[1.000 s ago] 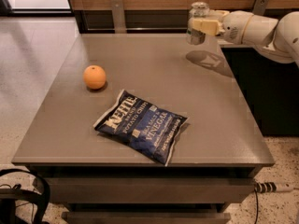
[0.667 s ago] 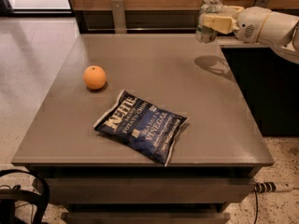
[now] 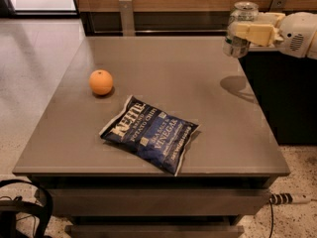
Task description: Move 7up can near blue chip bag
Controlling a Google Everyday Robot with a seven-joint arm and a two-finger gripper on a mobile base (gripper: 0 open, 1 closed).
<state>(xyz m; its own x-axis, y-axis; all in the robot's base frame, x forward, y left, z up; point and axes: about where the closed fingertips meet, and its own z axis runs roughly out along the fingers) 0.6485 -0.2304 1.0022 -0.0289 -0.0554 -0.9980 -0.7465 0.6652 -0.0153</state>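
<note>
The 7up can (image 3: 238, 29), silvery with a pull-tab top, is held upright in the air above the table's far right edge. My gripper (image 3: 247, 32) comes in from the right and is shut on the can, its cream fingers (image 3: 255, 32) across the can's middle. The blue chip bag (image 3: 150, 133), dark navy with white Kettle lettering, lies flat near the table's front centre, well away from the can to the lower left.
An orange (image 3: 101, 82) sits on the grey table (image 3: 168, 68) to the left of the bag. A dark cabinet (image 3: 285, 93) stands against the table's right side. A wooden wall runs behind. A black cable loop (image 3: 25, 202) lies on the floor at front left.
My gripper has carried the can to the right and slightly up, from over the table's back right area to above its right edge. The bag and orange have not moved.
</note>
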